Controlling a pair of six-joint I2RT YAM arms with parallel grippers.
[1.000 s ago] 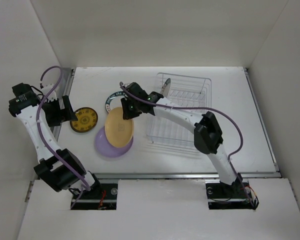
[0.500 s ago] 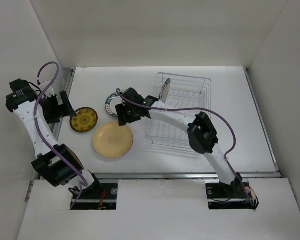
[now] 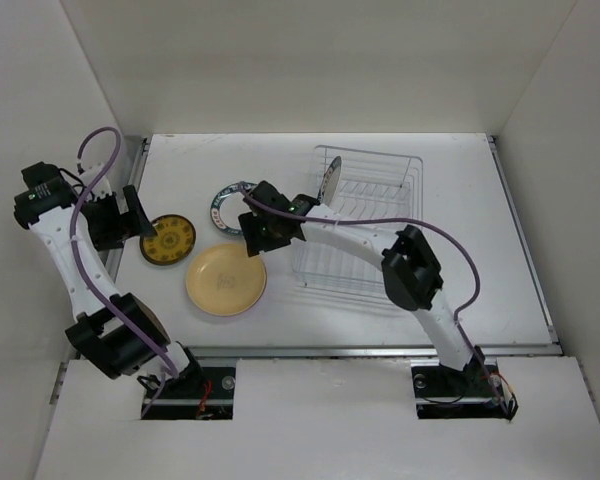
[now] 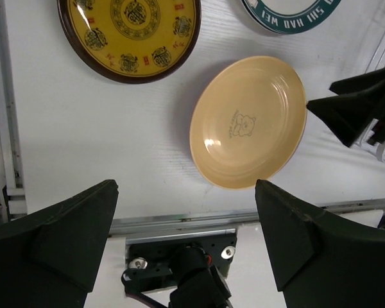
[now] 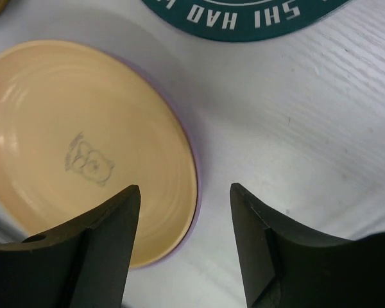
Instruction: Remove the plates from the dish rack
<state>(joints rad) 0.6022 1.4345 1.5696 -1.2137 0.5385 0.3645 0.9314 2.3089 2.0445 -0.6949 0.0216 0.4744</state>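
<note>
A pale yellow plate point(image 3: 226, 281) point(image 5: 83, 154) point(image 4: 247, 122) lies flat on a lavender plate, of which only a thin rim point(image 5: 196, 186) shows. My right gripper point(image 3: 255, 238) point(image 5: 185, 244) hangs open just above the yellow plate's far right edge, holding nothing. To the left rests the mustard plate point(image 3: 168, 240) point(image 4: 128, 32). A teal-rimmed plate point(image 3: 225, 203) point(image 5: 244, 16) lies behind, partly under the right arm. One plate point(image 3: 330, 181) stands upright in the dish rack point(image 3: 365, 220). My left gripper point(image 3: 130, 215) point(image 4: 186, 192) is open and empty at the table's left edge.
White walls close in the table on the left, back and right. A metal rail point(image 4: 3, 102) runs along the left edge near the left gripper. The right arm's elbow point(image 3: 412, 268) hangs over the rack's near right corner.
The right gripper held the yellow plate tilted over the lavender one, laid it flat, opened and drew back a little towards the rack. The left arm shifted slightly.
</note>
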